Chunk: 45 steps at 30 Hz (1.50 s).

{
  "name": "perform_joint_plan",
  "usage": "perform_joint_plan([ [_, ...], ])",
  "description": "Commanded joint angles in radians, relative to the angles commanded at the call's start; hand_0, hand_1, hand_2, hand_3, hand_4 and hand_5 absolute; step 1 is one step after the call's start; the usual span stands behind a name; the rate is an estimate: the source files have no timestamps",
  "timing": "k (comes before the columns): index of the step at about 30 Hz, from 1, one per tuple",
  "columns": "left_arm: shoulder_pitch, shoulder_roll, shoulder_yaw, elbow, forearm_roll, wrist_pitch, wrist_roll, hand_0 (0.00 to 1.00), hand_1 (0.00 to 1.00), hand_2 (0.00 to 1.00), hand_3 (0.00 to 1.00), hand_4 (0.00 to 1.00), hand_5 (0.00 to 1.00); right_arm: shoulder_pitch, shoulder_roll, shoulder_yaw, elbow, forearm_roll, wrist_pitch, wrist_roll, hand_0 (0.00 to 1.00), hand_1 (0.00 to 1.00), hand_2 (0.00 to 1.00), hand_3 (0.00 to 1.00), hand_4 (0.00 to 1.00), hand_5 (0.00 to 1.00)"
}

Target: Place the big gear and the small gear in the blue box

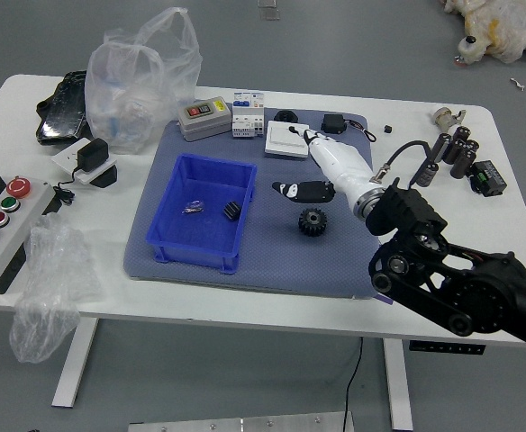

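Right robot hand (342, 171) open, thumb spread from extended fingers, nothing held. Big gear (312, 221) lies flat on the grey-blue mat (272, 270) on the bench (119, 292), just to the near side of the thumb, mat showing between. Small gear (232, 210) inside the blue box (191, 255), by its right wall, left of the hand and apart from it.
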Motion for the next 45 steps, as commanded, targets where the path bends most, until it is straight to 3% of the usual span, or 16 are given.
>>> perform_joint_plan([
  [4, -0.001, -0.003, 0.001, 0.001, 0.000, 0.000, -0.003, 0.653, 0.592, 0.586, 0.743, 0.754, 0.632, -0.047, 0.004, 0.022, 0.013, -0.062, 0.020, -0.062, 0.424, 0.727, 0.880, 0.937, 0.838, 0.422],
  [9, -0.005, -0.006, -0.008, 0.000, 0.010, -0.001, 0.000, 0.653, 0.592, 0.586, 0.743, 0.753, 0.632, -0.050, 0.012, -0.002, -0.006, -0.129, 0.074, -0.091, 0.428, 0.746, 0.904, 0.946, 0.842, 0.396],
  [22, -0.010, -0.005, -0.016, -0.001, 0.020, -0.002, 0.004, 0.653, 0.592, 0.586, 0.743, 0.751, 0.629, 0.017, 0.080, -0.126, -0.155, -0.109, 0.089, -0.063, 0.401, 0.749, 0.907, 0.940, 0.851, 0.402],
  [29, -0.011, -0.003, -0.016, -0.001, 0.020, -0.002, 0.005, 0.653, 0.591, 0.586, 0.742, 0.750, 0.629, 0.032, 0.095, -0.172, -0.204, -0.075, 0.089, -0.051, 0.392, 0.740, 0.881, 0.929, 0.861, 0.403],
  [30, -0.011, -0.003, -0.016, -0.001, 0.019, -0.002, 0.004, 0.653, 0.591, 0.587, 0.742, 0.748, 0.626, 0.033, 0.097, -0.176, -0.210, -0.071, 0.089, -0.050, 0.344, 0.599, 0.639, 0.667, 0.473, 0.206],
  [36, -0.013, -0.002, -0.013, -0.001, 0.018, -0.003, 0.002, 0.653, 0.591, 0.587, 0.742, 0.748, 0.626, 0.035, 0.102, -0.194, -0.229, -0.060, 0.076, -0.039, 0.344, 0.599, 0.639, 0.667, 0.473, 0.206],
  [37, -0.013, -0.002, -0.013, 0.000, 0.018, -0.003, 0.001, 0.653, 0.592, 0.586, 0.742, 0.748, 0.628, 0.035, 0.102, -0.196, -0.230, -0.060, 0.064, -0.034, 0.299, 0.485, 0.483, 0.559, 0.506, 0.082],
  [42, -0.013, -0.002, -0.010, 0.000, 0.016, -0.003, 0.000, 0.653, 0.592, 0.586, 0.742, 0.748, 0.628, 0.037, 0.102, -0.201, -0.229, -0.060, 0.022, -0.013, 0.299, 0.485, 0.483, 0.559, 0.506, 0.082],
  [43, -0.013, -0.002, -0.009, 0.000, 0.015, -0.004, -0.001, 0.653, 0.592, 0.586, 0.742, 0.748, 0.627, 0.037, 0.102, -0.202, -0.229, -0.058, 0.017, -0.011, 0.280, 0.458, 0.418, 0.511, 0.533, 0.051],
  [45, -0.013, -0.003, -0.007, 0.000, 0.013, -0.004, -0.002, 0.653, 0.592, 0.586, 0.742, 0.748, 0.627, 0.038, 0.102, -0.204, -0.229, -0.055, 0.009, -0.006, 0.280, 0.458, 0.418, 0.511, 0.533, 0.051],
])
